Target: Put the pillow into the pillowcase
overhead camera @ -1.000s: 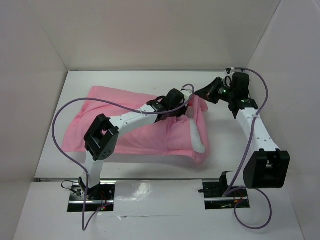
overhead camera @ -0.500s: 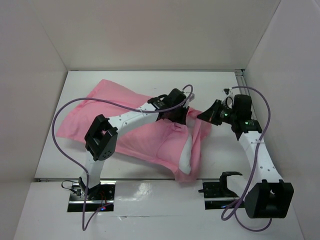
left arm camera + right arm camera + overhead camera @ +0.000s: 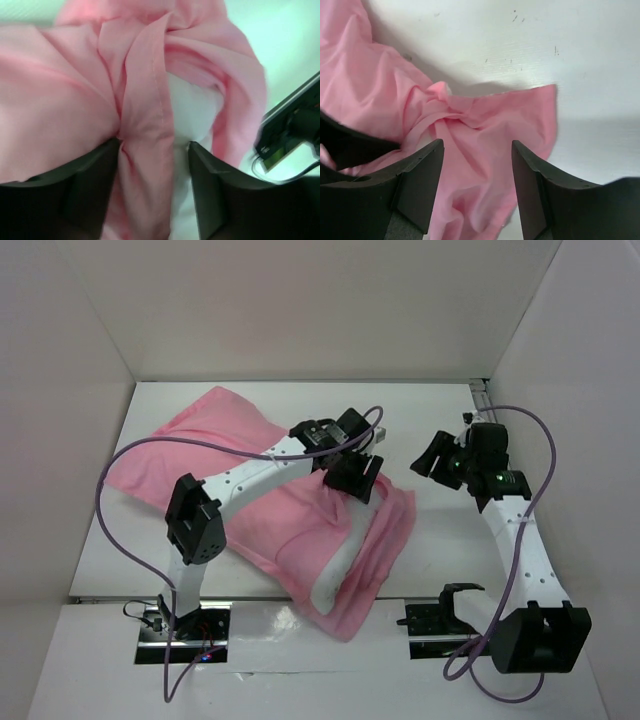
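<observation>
While sprawled slantwise on the desk (image 3: 450, 550), pillowcase (image 3: 230, 455): pink, faintly shiny, heavily creased, running from the far left down to the near edge at centre.
Hem (image 3: 150, 95): stitched, folded over and bunched at the near end, mouth gaping.
Pillow (image 3: 338, 570): plump, plain white, tucked inside the pink, peeking out only as a strip at the mouth.
Left fingers (image 3: 87, 185): spread apart right over the mouth, one pink fold lying loose between them, white pillow showing beside it, nothing clamped.
Right fingers (image 3: 412, 190): parted as well, gripping nothing, hanging just off the case's right edge, a pink corner and bare desk below.
</observation>
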You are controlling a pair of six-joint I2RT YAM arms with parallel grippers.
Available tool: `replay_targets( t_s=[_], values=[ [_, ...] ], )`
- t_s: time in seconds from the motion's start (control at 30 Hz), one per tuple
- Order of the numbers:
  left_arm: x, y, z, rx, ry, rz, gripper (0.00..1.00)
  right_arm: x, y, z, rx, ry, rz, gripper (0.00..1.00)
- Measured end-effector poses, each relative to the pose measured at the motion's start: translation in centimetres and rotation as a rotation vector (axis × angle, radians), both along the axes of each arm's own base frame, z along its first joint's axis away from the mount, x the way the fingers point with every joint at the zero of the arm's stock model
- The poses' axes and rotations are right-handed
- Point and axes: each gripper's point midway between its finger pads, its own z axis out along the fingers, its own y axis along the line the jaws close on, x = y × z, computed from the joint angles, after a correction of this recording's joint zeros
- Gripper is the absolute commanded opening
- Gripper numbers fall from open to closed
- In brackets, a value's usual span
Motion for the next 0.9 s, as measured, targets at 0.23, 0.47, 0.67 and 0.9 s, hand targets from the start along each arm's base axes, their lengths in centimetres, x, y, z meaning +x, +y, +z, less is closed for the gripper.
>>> replay_targets(
  t_s=[0.23,0.47,0.67,0.9],
  values=[
    [-1.7,3.0,7.1,0.049,-0.115,0.005,0.82,-1.4,0.1,0.4,-0.008,0.022,0.007,0.71],
    [-8.1,7.5,7.3,0.169,-0.111,-0.023,0.95,-4.0,1.7,-0.6,-0.008,0.104,0.094,0.8],
    [-14.0,8.1,4.1,0.297,-0.047,-0.077,0.97,-6.9,4.0,-2.1,0.069,0.161,0.167,0.83],
    [-15.7,9.0,1.0,0.364,0.003,-0.036,0.98,-10.2,6.9,-4.3,0.151,0.251,0.231,0.83]
  ],
)
